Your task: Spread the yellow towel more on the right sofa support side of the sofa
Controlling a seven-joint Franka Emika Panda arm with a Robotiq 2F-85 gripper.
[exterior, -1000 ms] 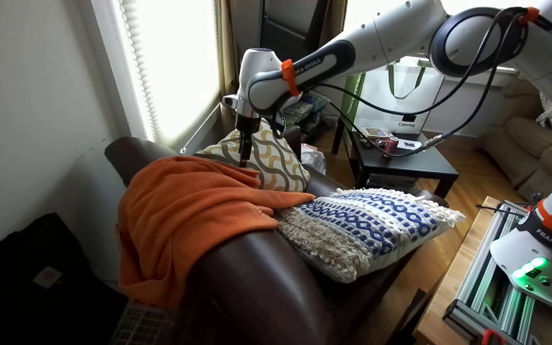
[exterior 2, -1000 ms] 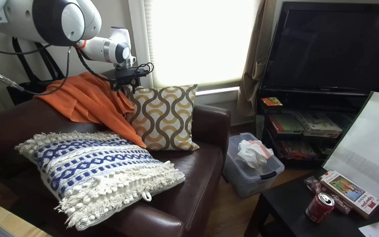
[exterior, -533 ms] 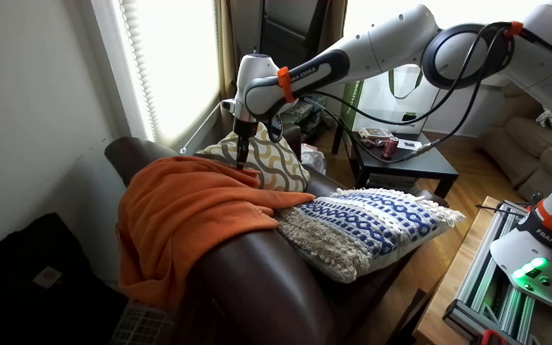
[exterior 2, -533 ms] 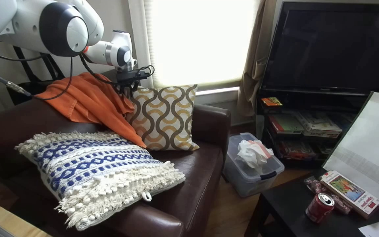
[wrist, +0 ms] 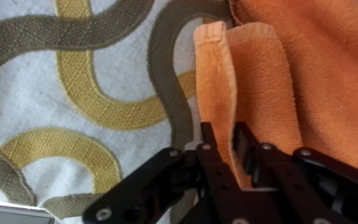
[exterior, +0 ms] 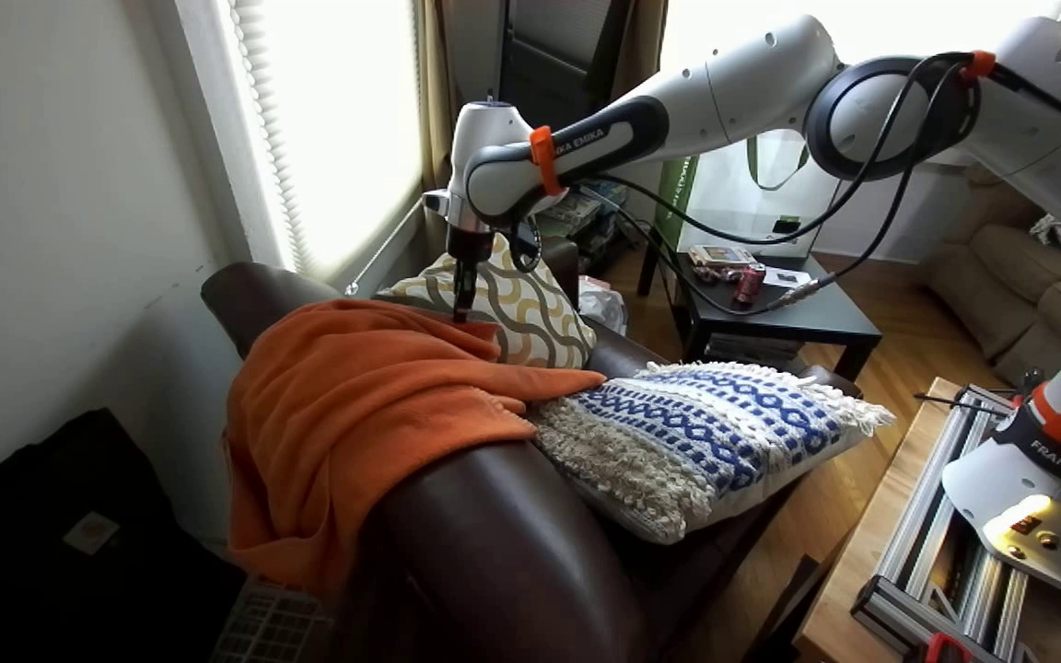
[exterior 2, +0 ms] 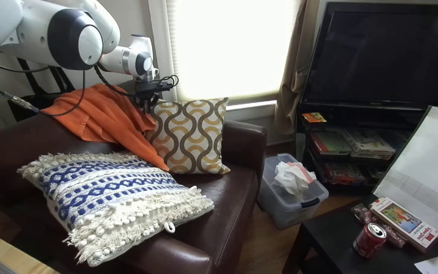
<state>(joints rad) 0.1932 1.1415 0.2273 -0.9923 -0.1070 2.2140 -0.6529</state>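
My hand straddles a fold of the orange towel, fingers narrowly separated (whether pinching, I cannot determine), and the towel lies draped over the support side of the sofa

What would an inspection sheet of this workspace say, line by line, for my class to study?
Surface: dark brown leather sofa.
Job's things: orange towel, rumpled, draped over the padded sofa support.
Clutter: fringed cushion and wavy-patterned cushion on the sofa; can and book on the black table.
Grippers: one gripper, a towel fold between its fingers; firm hold unclear.
Cables: arm cable hangs in a loop.
Surroundings: window, television, beige couch.
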